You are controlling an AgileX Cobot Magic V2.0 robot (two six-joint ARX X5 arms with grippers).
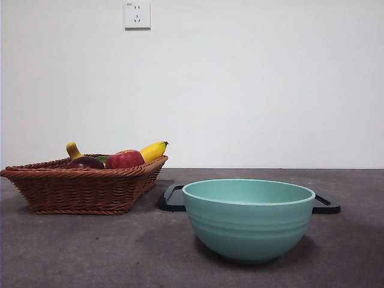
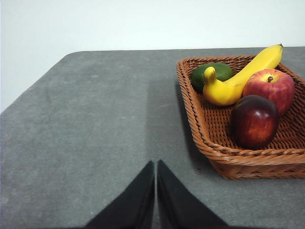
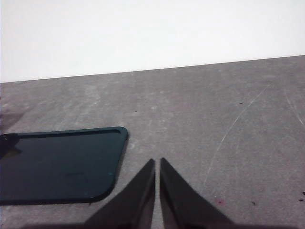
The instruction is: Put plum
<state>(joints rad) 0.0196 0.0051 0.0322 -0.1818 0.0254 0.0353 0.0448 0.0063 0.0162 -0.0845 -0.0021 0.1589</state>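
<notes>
Right now your plum point(image 2: 255, 121) sits in the wicker basket point(image 1: 84, 186) at the left of the surface point(image 1: 90, 252), touching the red apple point(image 2: 269, 88). Both the left pincer point(image 2: 156, 164) and right pincer point(image 3: 157, 162) are pressed together, empty.

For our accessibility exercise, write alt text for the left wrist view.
A wicker basket on a grey table holds a dark plum, a red apple, a banana and a green fruit. The left hand, closed and empty, is beside the basket.
</notes>
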